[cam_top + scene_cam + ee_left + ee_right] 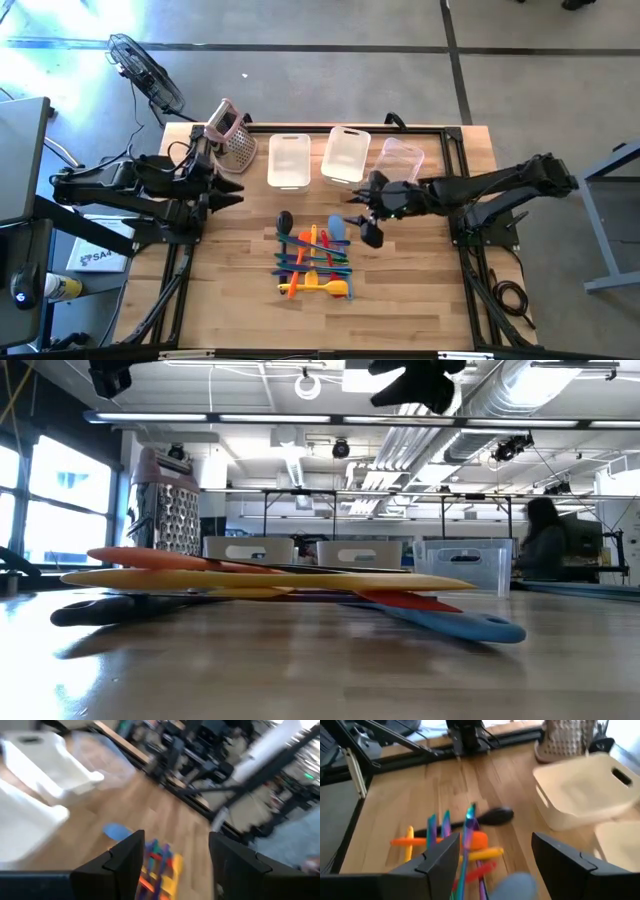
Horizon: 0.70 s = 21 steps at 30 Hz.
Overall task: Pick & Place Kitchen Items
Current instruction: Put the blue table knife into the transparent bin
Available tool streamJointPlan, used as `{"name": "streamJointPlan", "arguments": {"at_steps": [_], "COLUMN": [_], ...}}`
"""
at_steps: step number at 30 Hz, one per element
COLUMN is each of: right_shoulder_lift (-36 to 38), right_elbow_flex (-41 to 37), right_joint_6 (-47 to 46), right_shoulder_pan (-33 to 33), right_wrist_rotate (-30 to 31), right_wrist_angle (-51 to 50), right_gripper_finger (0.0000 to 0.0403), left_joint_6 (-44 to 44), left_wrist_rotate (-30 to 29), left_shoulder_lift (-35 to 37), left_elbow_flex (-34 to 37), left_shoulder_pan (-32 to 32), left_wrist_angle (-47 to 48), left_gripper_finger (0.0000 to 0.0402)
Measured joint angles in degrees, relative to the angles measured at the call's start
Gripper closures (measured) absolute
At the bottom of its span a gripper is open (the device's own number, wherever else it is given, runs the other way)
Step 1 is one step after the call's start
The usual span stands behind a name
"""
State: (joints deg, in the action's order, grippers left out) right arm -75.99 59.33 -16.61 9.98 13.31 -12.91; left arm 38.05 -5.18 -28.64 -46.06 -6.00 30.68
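The wooden table (420, 300) carried two white bins and one clear bin (289, 160) in a row toward twelve o'clock, with a metal grater (232, 140) at their ten o'clock end. Near the table's centre lay the pile of plastic utensils (313, 262), crossed over one another, none of them yet in a bin. The left gripper (232, 192) hung at about ten o'clock of the pile, well apart from it, its fingers spread and empty. The right gripper (365, 222) hovered just at two o'clock of the pile, above the table, its fingers (437, 860) likewise spread and holding nothing. The step in hand looked like the approach for a first pick; the next move would call for lowering over a single utensil and closing on it cleanly, since the tangled pieces could drag along.
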Motion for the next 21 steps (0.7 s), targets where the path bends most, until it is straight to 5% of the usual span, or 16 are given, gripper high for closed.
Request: {"name": "streamJointPlan", "arguments": {"at_steps": [5, 21], "right_shoulder_lift": [-4.32, -18.24], "right_elbow_flex": [0.00, 0.00], "right_joint_6": [-1.54, -4.32], "right_shoulder_pan": [3.08, 7.85], "right_wrist_rotate": [2.14, 7.49], "right_wrist_angle": [4.21, 9.40], "right_gripper_finger": [0.0163, 0.0163], "left_joint_6": [1.59, -2.26], "left_wrist_rotate": [5.47, 4.43], "left_shoulder_lift": [0.00, -0.78], "left_elbow_flex": [0.00, 0.00], "left_shoulder_pan": [-0.02, -0.02], "left_wrist_angle": [0.32, 0.83], "left_gripper_finger": [0.0185, 0.0185]}}
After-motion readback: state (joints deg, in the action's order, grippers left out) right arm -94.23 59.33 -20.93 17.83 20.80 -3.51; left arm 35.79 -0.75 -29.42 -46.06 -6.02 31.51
